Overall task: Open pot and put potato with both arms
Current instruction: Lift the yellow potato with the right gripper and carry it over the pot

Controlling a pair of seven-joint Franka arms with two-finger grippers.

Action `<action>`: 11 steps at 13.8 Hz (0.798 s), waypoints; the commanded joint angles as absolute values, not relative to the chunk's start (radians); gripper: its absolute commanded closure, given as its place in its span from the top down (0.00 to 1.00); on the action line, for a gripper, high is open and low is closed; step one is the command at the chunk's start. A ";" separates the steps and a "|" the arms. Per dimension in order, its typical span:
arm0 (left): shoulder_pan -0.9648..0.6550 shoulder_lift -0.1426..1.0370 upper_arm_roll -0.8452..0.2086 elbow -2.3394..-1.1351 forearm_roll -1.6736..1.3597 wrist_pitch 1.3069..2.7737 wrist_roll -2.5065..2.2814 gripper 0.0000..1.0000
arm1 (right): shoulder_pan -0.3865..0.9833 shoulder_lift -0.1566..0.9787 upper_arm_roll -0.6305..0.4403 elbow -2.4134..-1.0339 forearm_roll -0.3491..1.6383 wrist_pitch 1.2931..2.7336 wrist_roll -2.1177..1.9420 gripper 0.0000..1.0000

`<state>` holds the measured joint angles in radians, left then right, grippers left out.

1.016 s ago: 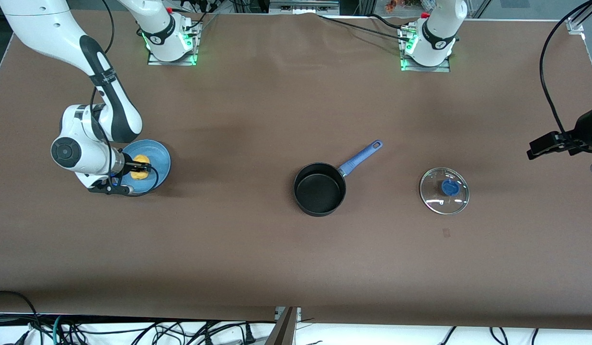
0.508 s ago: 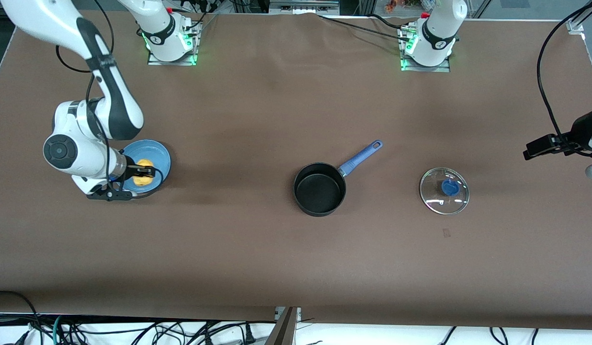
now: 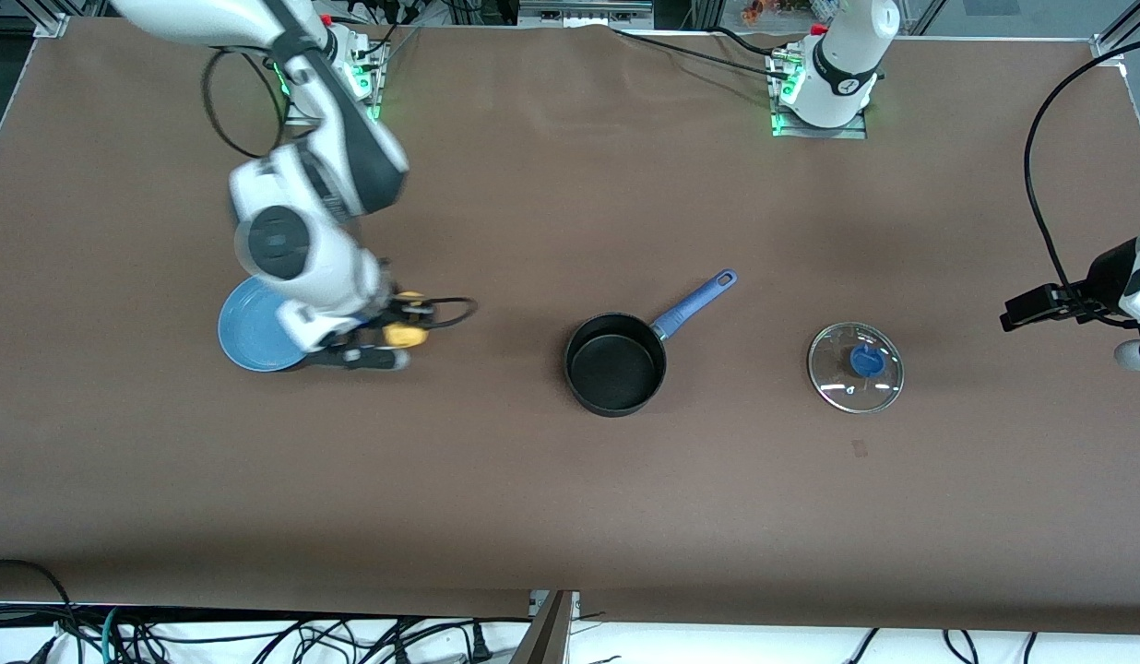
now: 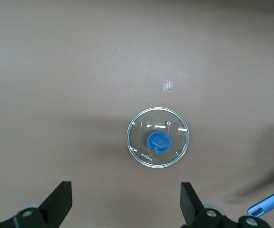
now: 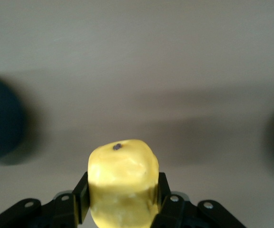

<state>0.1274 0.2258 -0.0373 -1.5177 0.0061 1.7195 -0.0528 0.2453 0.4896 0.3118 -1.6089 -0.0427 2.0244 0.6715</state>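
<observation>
Yellow and smooth, the potato (image 3: 406,333) now hangs pinched between the jaws of the right gripper (image 3: 411,330) over bare table, between the light-blue plate (image 3: 247,330) and the pot (image 3: 616,362); a second ago it was still over that plate, so the lift is done and the carry toward the pot has begun. The right wrist view shows both fingers pressed against the potato's sides (image 5: 122,183). The pot stands open and empty near the table's middle, its blue handle (image 3: 694,303) pointing toward the left arm's base. The glass lid (image 3: 855,366) lies flat on the table toward the left arm's end, so opening looks finished. The left gripper (image 4: 126,202) waits with jaws spread wide, holding nothing.
</observation>
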 commanded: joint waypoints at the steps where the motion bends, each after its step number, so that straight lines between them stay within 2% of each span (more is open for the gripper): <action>1: 0.126 0.207 -0.032 -1.522 -0.018 1.724 -0.028 1.00 | 0.371 0.638 0.304 -1.416 -0.038 2.014 0.852 0.33; 3: 0.126 0.207 -0.031 -1.519 -0.012 1.724 -0.031 1.00 | 0.432 0.690 0.302 -1.361 -0.038 2.078 0.945 0.33; 11: 0.124 0.199 -0.032 -1.511 -0.011 1.721 -0.037 1.00 | 0.555 0.810 0.302 -1.355 -0.038 2.347 1.049 0.33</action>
<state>0.1268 0.2136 -0.0376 -1.5114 0.0061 1.7242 -0.0528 0.5277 0.7704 0.3091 -1.3950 -0.0428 2.3129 1.0223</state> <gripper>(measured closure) 0.000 0.427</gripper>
